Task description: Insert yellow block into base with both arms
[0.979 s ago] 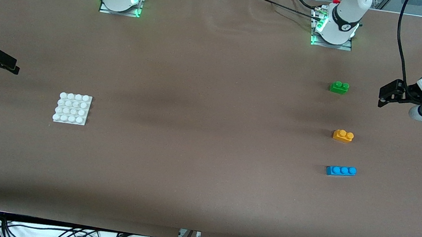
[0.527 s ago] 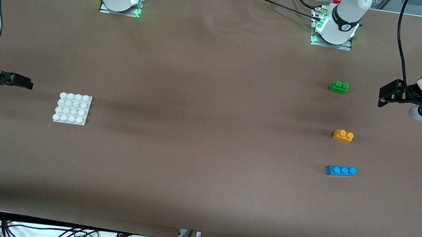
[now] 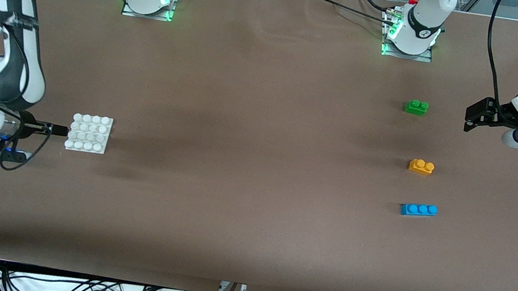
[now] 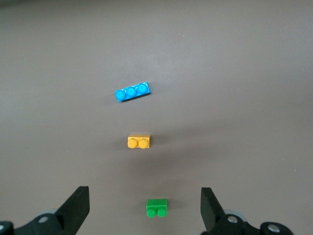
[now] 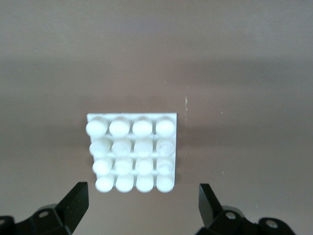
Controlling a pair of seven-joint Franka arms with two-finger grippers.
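Observation:
The yellow block [image 3: 421, 166] [image 4: 139, 142] lies on the table toward the left arm's end, between a green and a blue brick. My left gripper [image 3: 474, 116] [image 4: 145, 206] hangs open and empty, apart from the yellow block; that arm waits. The white studded base [image 3: 88, 133] [image 5: 132, 152] lies flat toward the right arm's end. My right gripper [image 3: 58, 129] [image 5: 142, 205] is still well above the table, near the base's edge, open and empty. In the right wrist view the base lies just ahead of the fingertips, not between them.
A green two-stud brick [image 3: 416, 107] [image 4: 157, 207] lies farther from the front camera than the yellow block, closest to the left gripper. A blue three-stud brick [image 3: 418, 209] [image 4: 132, 91] lies nearer to that camera. Brown cloth covers the table.
The right arm has swung in from the table's end and brought its gripper down toward the base. The left arm and all bricks have not moved.

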